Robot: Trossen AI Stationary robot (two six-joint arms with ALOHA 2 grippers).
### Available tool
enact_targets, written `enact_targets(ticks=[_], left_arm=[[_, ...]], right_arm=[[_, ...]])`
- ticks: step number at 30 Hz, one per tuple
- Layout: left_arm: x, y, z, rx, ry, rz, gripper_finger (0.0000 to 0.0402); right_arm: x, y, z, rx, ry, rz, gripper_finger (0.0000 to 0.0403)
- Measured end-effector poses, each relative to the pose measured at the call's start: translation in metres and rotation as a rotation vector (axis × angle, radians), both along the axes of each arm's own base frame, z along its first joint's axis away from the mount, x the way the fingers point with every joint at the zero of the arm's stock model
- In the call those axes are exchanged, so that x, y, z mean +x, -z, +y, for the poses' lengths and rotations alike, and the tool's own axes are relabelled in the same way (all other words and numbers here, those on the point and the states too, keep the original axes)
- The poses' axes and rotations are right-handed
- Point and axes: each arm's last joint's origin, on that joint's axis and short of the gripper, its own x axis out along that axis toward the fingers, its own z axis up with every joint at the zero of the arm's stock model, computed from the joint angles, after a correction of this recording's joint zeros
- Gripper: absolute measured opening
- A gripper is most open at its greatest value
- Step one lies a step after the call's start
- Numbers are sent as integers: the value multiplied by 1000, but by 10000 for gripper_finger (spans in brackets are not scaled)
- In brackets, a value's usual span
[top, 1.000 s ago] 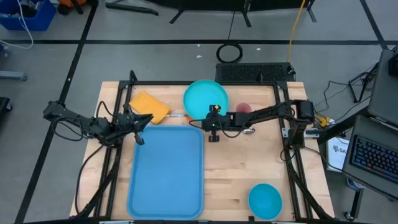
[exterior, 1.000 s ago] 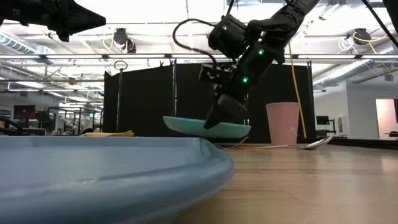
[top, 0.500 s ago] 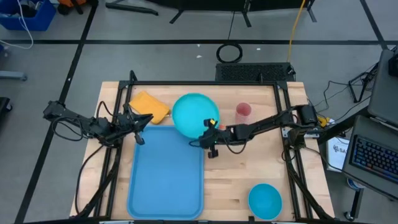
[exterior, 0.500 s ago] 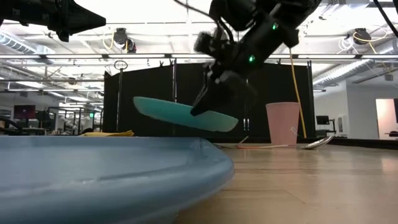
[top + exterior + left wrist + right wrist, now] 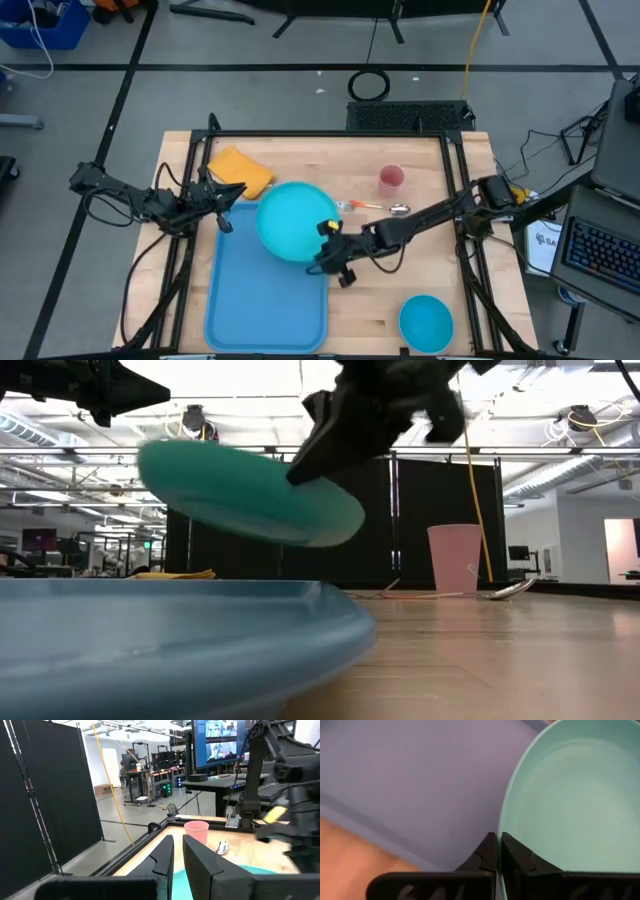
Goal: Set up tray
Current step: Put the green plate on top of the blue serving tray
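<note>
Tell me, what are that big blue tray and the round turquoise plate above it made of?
The tray looks like moulded plastic: one even light blue, rounded corners, a smooth raised rim with a soft sheen. The plate, held at its edge, also looks like plastic or melamine: uniform turquoise, thin rim, dull gloss. Neither can be told for certain.

The right gripper [image 5: 328, 248], clamped on the plate [image 5: 295, 220] rim, has carried it from the far middle of the table leftward and nearer, lifted and tilted. The plate now hangs over the tray [image 5: 268, 300] far right corner, apparently not touching it.
</note>
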Motion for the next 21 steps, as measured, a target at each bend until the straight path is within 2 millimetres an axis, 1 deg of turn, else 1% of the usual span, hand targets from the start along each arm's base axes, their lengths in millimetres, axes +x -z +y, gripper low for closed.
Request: enact_targets(ticks=[5, 11, 13, 15, 21], left_arm=[[0, 0, 0, 0, 0, 0, 44], [0, 0, 0, 4, 0, 2, 44], [0, 0, 0, 4, -1, 2, 44], [0, 0, 0, 5, -1, 2, 44], [0, 0, 0, 7, -1, 7, 44]], right_arm=[[-3, -3, 17, 26, -86, -16, 0], [-4, -3, 24, 44, -153, -21, 0], [1, 0, 27, 46, -168, -49, 0], [3, 6, 29, 42, -199, -37, 0], [32, 27, 40, 38, -216, 30, 0]])
